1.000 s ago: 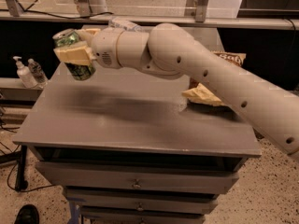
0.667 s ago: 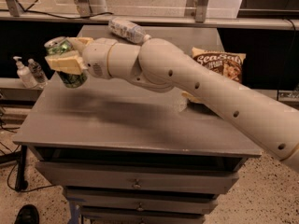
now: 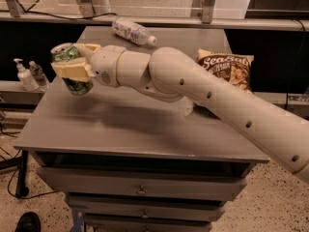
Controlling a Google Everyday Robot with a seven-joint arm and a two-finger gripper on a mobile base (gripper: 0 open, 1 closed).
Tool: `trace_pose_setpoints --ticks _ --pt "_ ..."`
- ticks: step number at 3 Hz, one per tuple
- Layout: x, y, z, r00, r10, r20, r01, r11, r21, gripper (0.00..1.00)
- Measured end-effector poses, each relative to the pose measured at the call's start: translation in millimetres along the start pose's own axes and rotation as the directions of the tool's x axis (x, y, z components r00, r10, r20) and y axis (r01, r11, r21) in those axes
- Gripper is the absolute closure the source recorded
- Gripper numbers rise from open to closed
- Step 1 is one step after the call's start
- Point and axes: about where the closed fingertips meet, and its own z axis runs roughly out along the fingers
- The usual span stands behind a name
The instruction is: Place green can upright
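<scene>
One gripper [image 3: 73, 69], jaws clamped across the green can [image 3: 72, 71], holds it apparently slightly tilted above the table [image 3: 120, 124] near its left edge, ready to set it upright.

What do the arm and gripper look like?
The arm is smooth cream-white, made of thick rounded tubular segments with small dark dots along its side; no cables show. The gripper, shut on the can over the table's left side as seen, has flat pale-yellow fingers on a white rounded wrist.
</scene>
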Motion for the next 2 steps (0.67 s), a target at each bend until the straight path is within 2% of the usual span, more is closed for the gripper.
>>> trace_pose_setpoints --ticks 2 --pt "14.3 12.9 3.3 0.999 0.028 0.034 -0.029 0.9995 0.011 1.0"
